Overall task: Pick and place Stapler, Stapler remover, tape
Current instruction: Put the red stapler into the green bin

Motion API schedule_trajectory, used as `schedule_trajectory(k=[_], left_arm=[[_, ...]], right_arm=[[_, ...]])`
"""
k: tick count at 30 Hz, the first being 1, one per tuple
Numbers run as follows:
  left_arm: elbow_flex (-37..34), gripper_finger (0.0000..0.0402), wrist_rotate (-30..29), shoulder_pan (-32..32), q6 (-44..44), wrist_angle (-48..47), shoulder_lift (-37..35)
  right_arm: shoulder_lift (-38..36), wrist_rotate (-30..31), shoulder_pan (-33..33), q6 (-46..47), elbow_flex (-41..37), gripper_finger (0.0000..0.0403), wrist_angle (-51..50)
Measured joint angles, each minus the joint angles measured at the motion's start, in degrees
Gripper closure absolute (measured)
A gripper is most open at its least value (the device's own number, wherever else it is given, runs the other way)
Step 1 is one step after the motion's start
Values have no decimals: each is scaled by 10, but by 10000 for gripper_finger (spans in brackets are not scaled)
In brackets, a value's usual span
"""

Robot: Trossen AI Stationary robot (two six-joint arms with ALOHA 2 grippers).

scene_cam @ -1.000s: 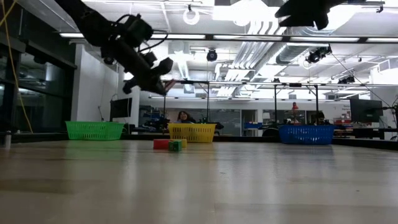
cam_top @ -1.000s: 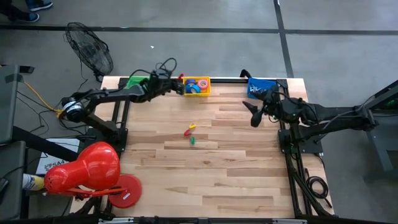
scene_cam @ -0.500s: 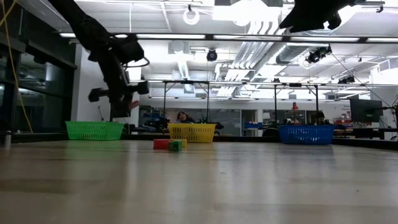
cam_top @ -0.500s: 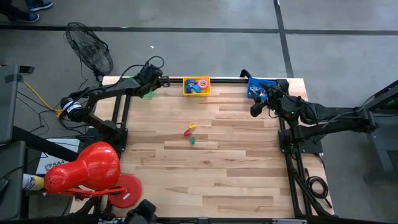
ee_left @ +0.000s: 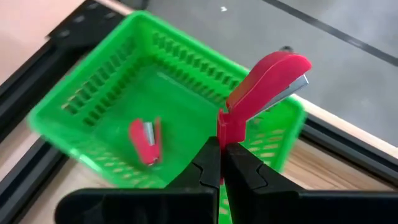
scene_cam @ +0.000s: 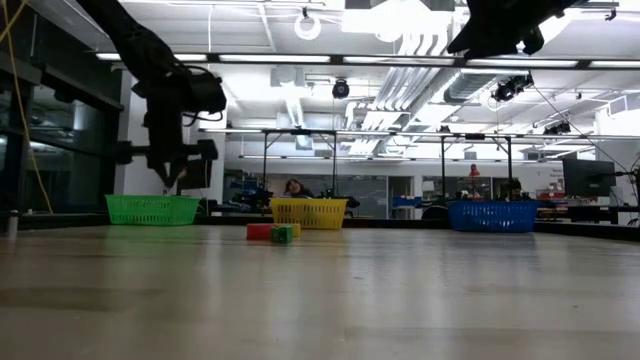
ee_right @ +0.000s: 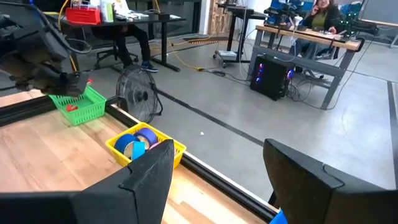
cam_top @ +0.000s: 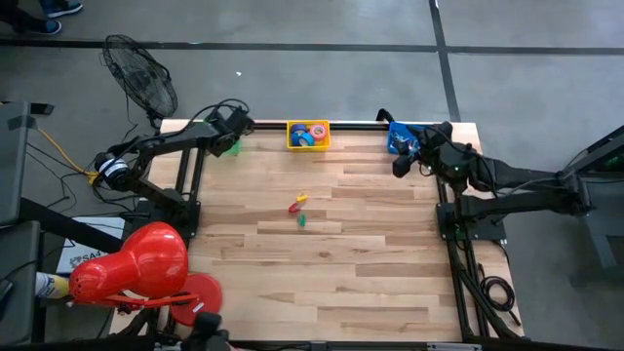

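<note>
My left gripper (ee_left: 222, 163) hangs above the green basket (ee_left: 93, 106) at the table's far left corner and is shut on a red stapler (ee_left: 267, 81); it also shows in the high view (cam_top: 234, 132) and the low view (scene_cam: 170, 178). A second small red stapler (ee_left: 147, 140) lies on the basket's floor. Tape rolls (cam_top: 310, 133) lie in the yellow basket (cam_top: 292, 142) at the far edge. My right gripper (cam_top: 400, 166) is open and empty, raised beside the blue basket (cam_top: 408, 136) at the far right. My left gripper pinches the red stapler's lower, hinge end (ee_left: 222, 132) between its two fingers. The fingers point down from above. The stapler is lifted clear above the green basket, and its free end slants away from the fingers.
Small red, yellow and green pieces (cam_top: 299, 207) lie on the wood mid-table and show in the low view (scene_cam: 272, 232). A fan (cam_top: 141, 78) stands beyond the far left corner. A red lamp-like object (cam_top: 136, 268) sits at the near left edge.
My left gripper has swung from the yellow basket toward the table's left edge, carrying the red stapler, and has tipped to point down over the green basket. My right gripper has drifted toward the far edge near the blue basket.
</note>
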Motion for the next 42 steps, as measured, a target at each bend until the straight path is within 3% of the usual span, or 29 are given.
schedule_trajectory(k=[13, 23, 30, 36, 42], left_arm=[[0, 398, 9, 11, -32, -18, 1], [0, 304, 12, 10, -30, -18, 1], [0, 278, 47, 10, -27, -16, 1], [0, 277, 83, 10, 59, 17, -1], [0, 277, 140, 9, 216, 67, -18]], right_arm=[[0, -16, -7, -1, 0, 162, 0], [0, -18, -7, 0, 0, 162, -5], [0, -45, -7, 0, 0, 162, -10], [0, -47, -7, 0, 0, 162, -10], [0, -60, -7, 0, 0, 162, -10]])
